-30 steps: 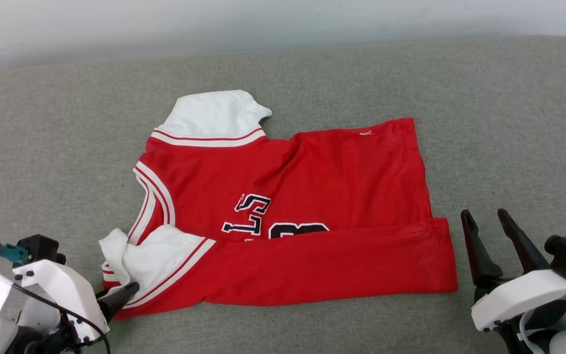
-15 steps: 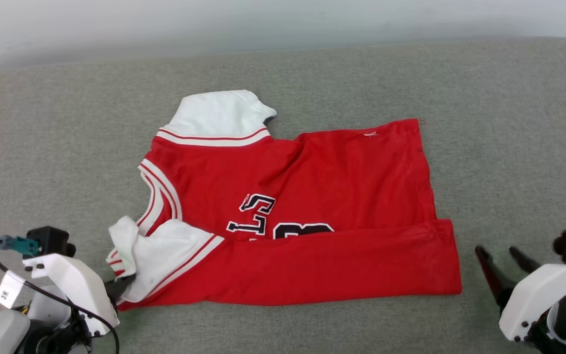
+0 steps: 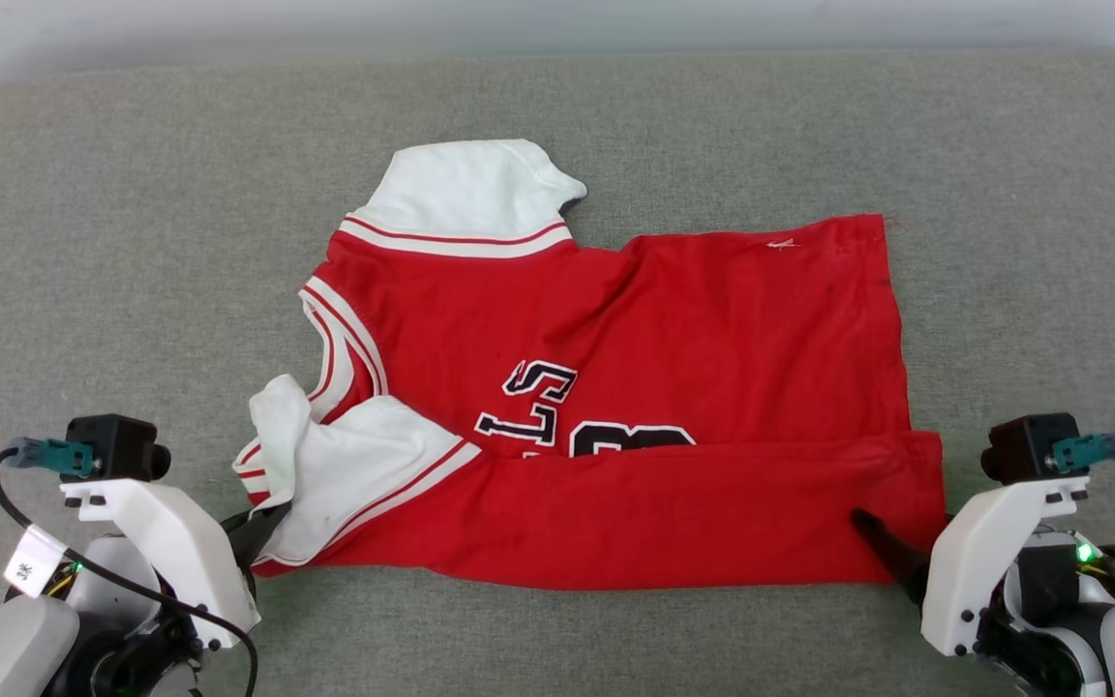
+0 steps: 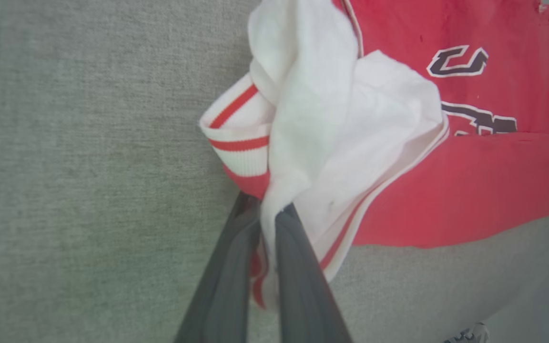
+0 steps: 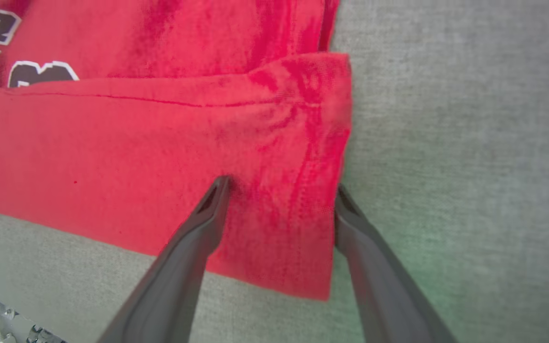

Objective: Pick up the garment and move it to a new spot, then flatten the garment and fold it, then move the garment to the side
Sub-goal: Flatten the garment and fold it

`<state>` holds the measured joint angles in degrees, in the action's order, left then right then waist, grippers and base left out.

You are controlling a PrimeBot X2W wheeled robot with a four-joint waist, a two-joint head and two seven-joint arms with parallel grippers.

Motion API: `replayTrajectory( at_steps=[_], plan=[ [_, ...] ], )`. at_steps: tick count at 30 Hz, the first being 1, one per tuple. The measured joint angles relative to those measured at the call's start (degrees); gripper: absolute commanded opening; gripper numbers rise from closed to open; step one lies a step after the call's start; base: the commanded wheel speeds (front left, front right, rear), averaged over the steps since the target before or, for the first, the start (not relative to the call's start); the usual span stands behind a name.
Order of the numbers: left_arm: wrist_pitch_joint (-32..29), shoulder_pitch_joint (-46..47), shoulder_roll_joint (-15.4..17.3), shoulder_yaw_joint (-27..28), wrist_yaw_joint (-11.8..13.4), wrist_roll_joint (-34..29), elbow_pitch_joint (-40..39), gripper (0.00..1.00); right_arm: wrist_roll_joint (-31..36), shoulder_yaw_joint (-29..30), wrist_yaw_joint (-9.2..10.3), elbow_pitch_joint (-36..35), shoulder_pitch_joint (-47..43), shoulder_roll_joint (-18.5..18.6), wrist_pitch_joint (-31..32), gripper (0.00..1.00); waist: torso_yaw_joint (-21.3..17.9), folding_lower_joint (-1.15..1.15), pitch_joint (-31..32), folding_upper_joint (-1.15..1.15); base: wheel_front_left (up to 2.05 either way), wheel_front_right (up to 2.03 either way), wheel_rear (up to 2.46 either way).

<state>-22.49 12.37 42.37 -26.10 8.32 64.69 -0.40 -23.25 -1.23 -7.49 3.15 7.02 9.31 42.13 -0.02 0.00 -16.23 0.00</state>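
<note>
At the left, the left gripper (image 4: 267, 212) was pinched together on the bunched white sleeve (image 4: 322, 143) of the shirt (image 3: 635, 368), with the striped cuff crumpled just above its dark fingers (image 4: 298, 267). The shirt lay spread across the middle of the grey padded surface (image 3: 132, 242), its neck opening toward the left and its bottom edge toward the right. The other white sleeve (image 3: 470, 189) lay flat on the far side. The near long edge of the red cloth was folded up over the body in a band (image 3: 664, 513). That band hid the lower part of the black, white-outlined lettering (image 3: 538, 407). At the right, the right gripper (image 5: 281, 188) had its fingers well apart at the shirt's near right corner (image 5: 317, 228). One finger rested on top of the red cloth and the other sat right at the cloth's edge against the grey surface, so nothing was clamped between them.
</note>
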Motion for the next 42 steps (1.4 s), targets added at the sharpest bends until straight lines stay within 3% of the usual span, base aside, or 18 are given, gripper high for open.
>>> replayTrajectory(
  at_steps=[2,3,4,5,14,27,34,35,36,37,42],
  plan=[
    [0.09,0.04,-0.18,-0.14,0.0,-0.02,0.02,0.0,-1.05,-0.76,0.01,1.7,0.58,0.11,0.41,1.0,0.32,0.0,-0.44,0.0,0.0,0.0,0.0],
    [0.1,0.04,-0.31,-0.16,0.0,-0.03,0.08,0.0,-1.54,-0.86,0.01,2.3,0.93,0.15,0.48,0.44,0.44,0.0,-0.55,0.0,0.0,0.0,0.0],
    [0.15,0.03,-0.49,-0.22,0.0,-0.03,0.19,0.0,-1.6,-1.01,0.02,2.81,1.12,0.22,0.24,0.05,0.5,0.0,-0.6,0.0,0.0,0.0,0.0],
    [0.27,0.02,-0.63,-0.32,-0.01,-0.04,0.35,0.0,-2.07,-1.01,0.09,3.24,1.27,0.22,0.07,0.0,0.5,0.0,-0.53,0.0,0.0,0.0,0.0],
    [2.67,-2.91,-1.63,-0.46,-0.18,0.1,0.7,0.0,-3.13,-1.46,-0.02,3.8,0.35,1.36,-1.45,0.0,0.23,0.0,3.79,0.0,0.0,0.0,0.0],
    [3.52,-15.26,-0.08,-0.31,4.86,2.46,-3.22,0.0,-4.66,0.56,-0.02,-2.24,-11.31,2.16,3.68,0.0,0.42,-0.01,14.13,0.0,0.0,0.0,0.0],
    [4.3,-19.11,-1.08,-0.54,5.19,4.22,-3.04,0.0,-4.56,3.5,-0.02,-4.83,-16.83,0.25,5.11,0.0,0.24,-0.01,15.54,0.0,0.0,0.0,0.0],
    [4.55,-19.01,-1.26,-0.75,4.8,3.81,-2.47,0.23,-4.47,3.6,-0.02,-4.93,-16.98,-0.15,4.47,0.25,0.24,-0.01,15.42,0.0,0.0,0.0,0.0],
    [4.55,-19.01,-1.26,-0.75,4.8,3.81,-2.47,0.62,-4.47,3.6,-0.02,-4.93,-16.98,-0.15,4.47,1.0,0.24,-0.01,15.42,0.0,0.0,0.0,0.0],
    [5.23,-18.42,-2.1,-1.12,4.25,3.43,-1.23,1.0,-3.8,3.74,-0.02,-5.28,-17.1,-0.66,1.75,1.0,0.31,0.0,15.15,0.0,0.0,0.0,0.0],
    [9.53,-14.51,-3.46,-1.15,2.89,-0.38,0.73,1.0,-1.86,3.23,-0.02,-6.5,-17.04,-1.07,-9.27,1.0,0.49,-0.01,14.53,0.0,0.0,0.0,0.0]
  ],
)
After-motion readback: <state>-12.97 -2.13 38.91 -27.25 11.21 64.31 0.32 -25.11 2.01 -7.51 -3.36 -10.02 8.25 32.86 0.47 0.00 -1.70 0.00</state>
